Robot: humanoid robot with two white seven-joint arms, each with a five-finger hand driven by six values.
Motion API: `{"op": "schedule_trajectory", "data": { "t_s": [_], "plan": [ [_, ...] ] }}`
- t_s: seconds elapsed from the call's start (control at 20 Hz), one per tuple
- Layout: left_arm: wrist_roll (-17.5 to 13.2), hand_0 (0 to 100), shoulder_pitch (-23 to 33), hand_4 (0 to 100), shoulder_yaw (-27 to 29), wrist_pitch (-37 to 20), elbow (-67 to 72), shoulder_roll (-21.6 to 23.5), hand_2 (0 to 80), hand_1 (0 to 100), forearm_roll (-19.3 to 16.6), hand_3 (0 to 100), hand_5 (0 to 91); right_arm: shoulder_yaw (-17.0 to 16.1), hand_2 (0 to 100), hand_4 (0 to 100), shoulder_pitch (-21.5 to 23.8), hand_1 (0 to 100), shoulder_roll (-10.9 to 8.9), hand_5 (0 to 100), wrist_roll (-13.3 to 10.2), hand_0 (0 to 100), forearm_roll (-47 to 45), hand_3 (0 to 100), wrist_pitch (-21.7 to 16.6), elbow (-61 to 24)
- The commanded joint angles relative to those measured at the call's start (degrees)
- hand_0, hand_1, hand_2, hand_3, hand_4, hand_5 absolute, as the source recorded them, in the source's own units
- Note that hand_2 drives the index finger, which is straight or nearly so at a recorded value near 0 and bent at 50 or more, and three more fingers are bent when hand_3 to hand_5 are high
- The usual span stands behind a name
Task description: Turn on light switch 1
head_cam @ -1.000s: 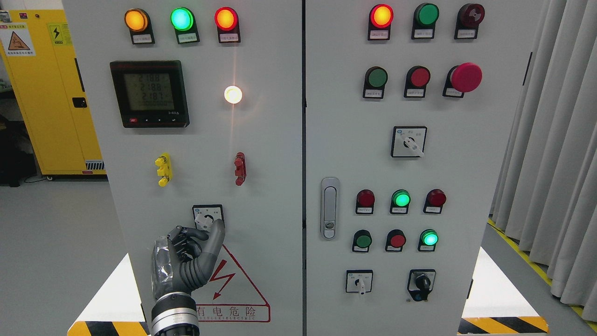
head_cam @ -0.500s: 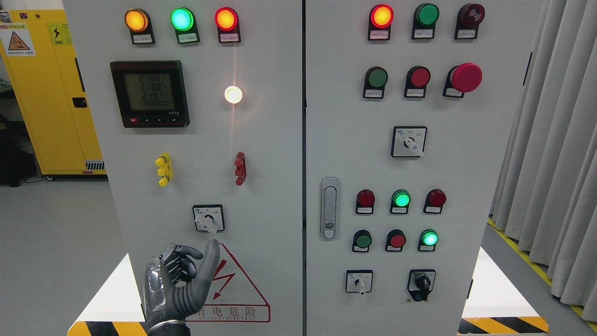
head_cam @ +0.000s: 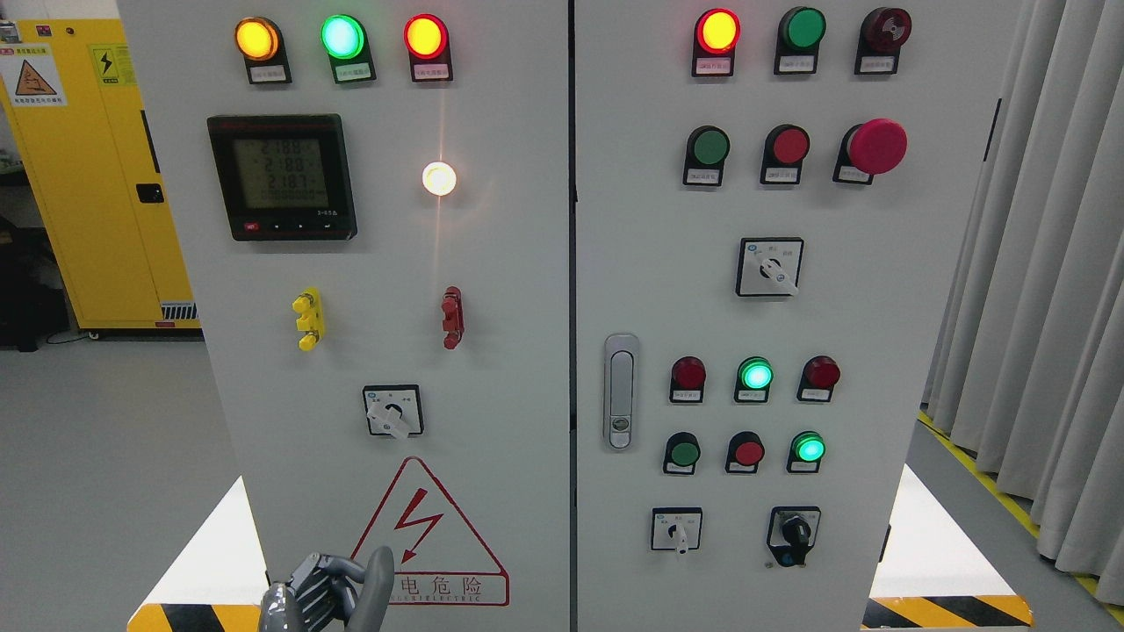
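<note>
Grey cabinet panel (head_cam: 492, 263), yellow cabinet (head_cam: 97, 175) left, possibly curtains (head_cam: 1036, 263) right

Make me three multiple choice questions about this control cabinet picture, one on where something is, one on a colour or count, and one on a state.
1. Where is the left hand?
A. On the rotary switch
B. At the bottom edge, below the rotary switch, in front of the red warning triangle
C. On the door handle

2. How many lamps are lit in the top row of the left door?
A. One
B. Two
C. Three

3. What is the state of the round white lamp beside the digital meter?
A. Lit
D. Dark
C. Covered by the hand

Answers:
1 B: the hand shows low by the warning triangle, clear of the rotary switch.
2 C: the orange lamp, green lamp and red lamp all glow.
3 A: it shines brightly with a flare.
</note>
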Motion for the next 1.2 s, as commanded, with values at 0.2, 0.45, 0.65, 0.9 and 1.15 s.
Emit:
{"op": "schedule_trajectory", "data": {
  "t_s": [0.2, 0.45, 0.65, 0.9, 1.15],
  "plan": [
    [-9.5, 0, 14.7, 99, 9.6, -16.1, 18.5, 5.2, 68.0, 43, 9.9, 100, 86.2, 0.0, 4, 0, 0.0, 50, 0.00, 0, 0.0, 0, -1.7, 0, 0.0, 0.0],
    [-9.6, 0, 16.7, 97, 9.6, -23.1, 35.1, 6.2, 64.8, 42, 13.0, 100, 83.5, 0.0, 4, 0, 0.0, 50, 0.00, 0, 0.0, 0, -1.7, 0, 0.0, 0.0],
    [-14.6, 0, 16.7, 94, 9.7, -29.4, 52.3, 6.3, 62.5, 42, 13.6, 99, 78.3, 0.0, 4, 0, 0.0, 50, 0.00, 0, 0.0, 0, -1.7, 0, 0.0, 0.0],
    [-23.9, 0, 16.6, 73, 9.5, -30.1, 71.6, 6.2, 43.3, 38, 14.1, 74, 47.9, 0.0, 4, 0, 0.0, 50, 0.00, 0, 0.0, 0, -1.7, 0, 0.0, 0.0],
    [-31.1, 3, 13.8, 40, 9.0, -29.5, 85.8, 5.6, 15.7, 43, 13.4, 41, 3.3, 0.0, 4, 0, 0.0, 50, 0.00, 0, 0.0, 0, -1.7, 0, 0.0, 0.0]
  ]
}}
